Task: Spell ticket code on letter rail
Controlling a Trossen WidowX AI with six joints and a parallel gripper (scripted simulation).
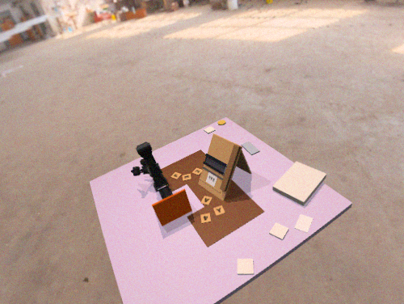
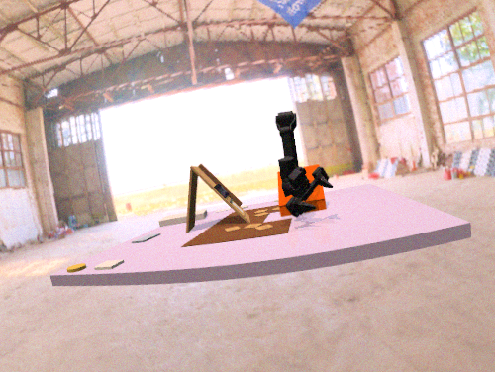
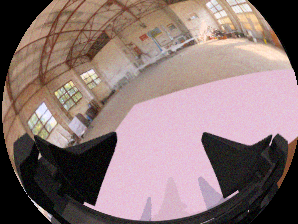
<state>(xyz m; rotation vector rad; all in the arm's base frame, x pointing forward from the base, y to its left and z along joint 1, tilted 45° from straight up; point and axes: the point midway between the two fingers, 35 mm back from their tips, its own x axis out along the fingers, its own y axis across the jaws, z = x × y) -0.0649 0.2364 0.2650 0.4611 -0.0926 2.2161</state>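
Observation:
The tan sloped board stands like an easel, with a dark letter rail across it. No tile shows in the rail. The white ticket is below the rail; its print is too small to read. Three letter tiles, one of them this tile, lie left of the board in the top view. Three more, among them this tile, lie in front of it. Their letters are unclear. My gripper is open and empty, above the counter, away from tiles and board.
A brown mat lies under the board and tiles. An orange panel stands beside the arm's base. A thick cream block, pale squares such as this one, a grey plate and a yellow disc lie nearer the counter's edges.

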